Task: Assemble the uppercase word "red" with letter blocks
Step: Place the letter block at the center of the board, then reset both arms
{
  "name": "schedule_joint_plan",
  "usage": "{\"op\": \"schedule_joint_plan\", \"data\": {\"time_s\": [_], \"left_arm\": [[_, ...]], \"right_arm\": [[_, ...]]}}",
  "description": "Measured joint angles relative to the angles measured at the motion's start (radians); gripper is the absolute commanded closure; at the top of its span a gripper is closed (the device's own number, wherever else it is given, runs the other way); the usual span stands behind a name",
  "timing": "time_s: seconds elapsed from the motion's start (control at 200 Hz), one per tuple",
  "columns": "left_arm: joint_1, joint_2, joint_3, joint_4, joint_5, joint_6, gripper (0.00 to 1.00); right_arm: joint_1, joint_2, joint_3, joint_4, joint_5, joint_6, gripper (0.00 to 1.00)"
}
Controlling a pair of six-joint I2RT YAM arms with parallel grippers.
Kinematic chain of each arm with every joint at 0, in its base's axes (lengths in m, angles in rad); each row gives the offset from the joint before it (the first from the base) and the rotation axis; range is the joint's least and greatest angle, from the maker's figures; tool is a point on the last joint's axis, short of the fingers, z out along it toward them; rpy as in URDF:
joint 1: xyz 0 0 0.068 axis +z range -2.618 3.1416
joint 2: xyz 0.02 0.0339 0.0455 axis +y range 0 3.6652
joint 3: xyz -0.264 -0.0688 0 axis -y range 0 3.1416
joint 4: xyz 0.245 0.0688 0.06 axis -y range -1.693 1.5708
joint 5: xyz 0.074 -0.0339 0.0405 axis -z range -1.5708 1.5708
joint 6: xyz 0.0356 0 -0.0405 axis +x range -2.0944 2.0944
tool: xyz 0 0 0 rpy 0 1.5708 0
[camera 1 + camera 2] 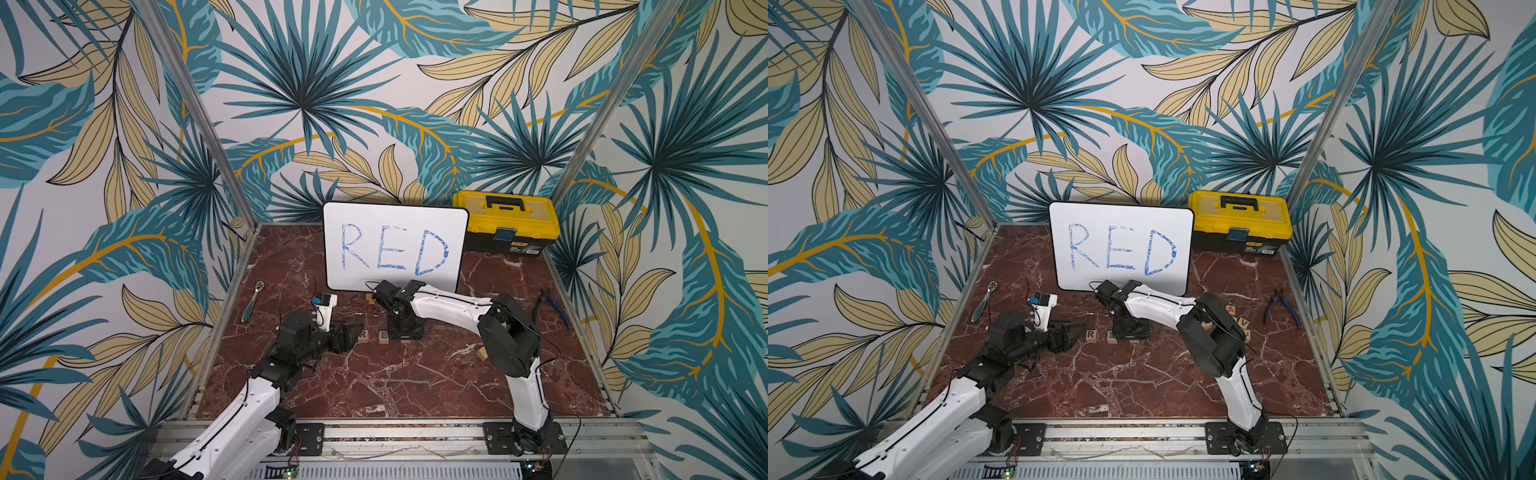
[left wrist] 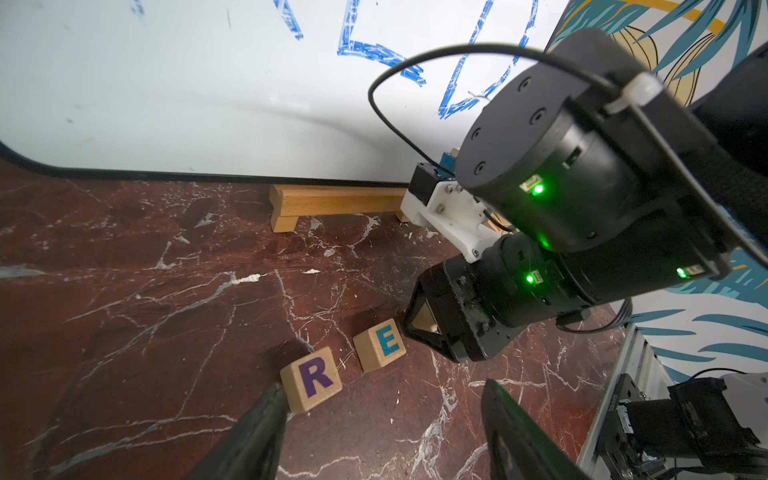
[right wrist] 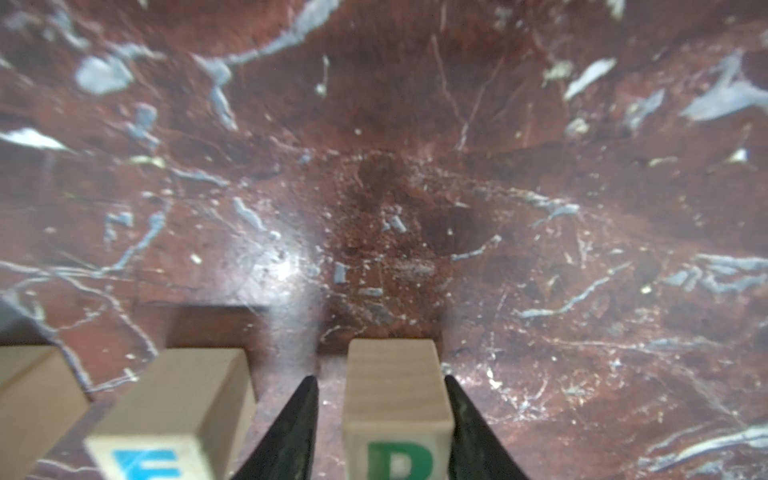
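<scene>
In both top views the row lies on the table (image 1: 374,386) just in front of the whiteboard (image 1: 395,249), below its written R and E. R block (image 1: 365,336) comes first, then E block (image 1: 383,337). The right gripper (image 1: 405,332) stands just past E toward the board's D end and hides most of what is under it. The right arm's elbow is raised, its forearm runs toward the whiteboard, and its wrist points straight down. The left arm lies low, with the left gripper (image 1: 353,329) nearly level and aimed along the row at R. A top view also catches cubes lettered A (image 1: 1231,310) and V (image 1: 1242,322) off the whiteboard's D corner. Open marble runs from the row away from the whiteboard to the table's front rail.

The left wrist view shows R and E parted by a narrow gap, with E slightly askew. The left gripper's jaws stand wide around nothing, one fingertip (image 2: 274,395) just beside R's corner.

Only the right wrist view clearly shows D block (image 3: 397,399). It stands on the marble between the right gripper's partly spread jaws, apart from E. Bare table shows between the cube and the E-side finger, so it is not pinched. The other finger runs along the cube's side, possibly touching, though the blur leaves that unsure.
</scene>
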Motion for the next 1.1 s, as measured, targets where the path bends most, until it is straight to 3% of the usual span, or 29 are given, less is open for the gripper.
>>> {"op": "schedule_joint_plan", "data": {"time_s": [0.285, 0.441, 0.781, 1.102], "left_arm": [[0.0, 0.003, 0.0, 0.0, -0.016, 0.002, 0.26], [0.0, -0.008, 0.0, 0.0, -0.022, 0.003, 0.26], [0.0, -0.051, 0.0, 0.0, -0.065, 0.003, 0.26], [0.0, -0.085, 0.002, 0.001, -0.23, 0.031, 0.26]], "right_arm": [[0.0, -0.026, 0.0, 0.0, 0.023, -0.012, 0.23], [0.0, -0.049, 0.0, -0.006, 0.025, -0.023, 0.01], [0.0, -0.18, 0.002, -0.029, 0.054, -0.058, 0.01], [-0.008, -0.385, -0.013, -0.024, 0.205, -0.161, 0.01]]}}
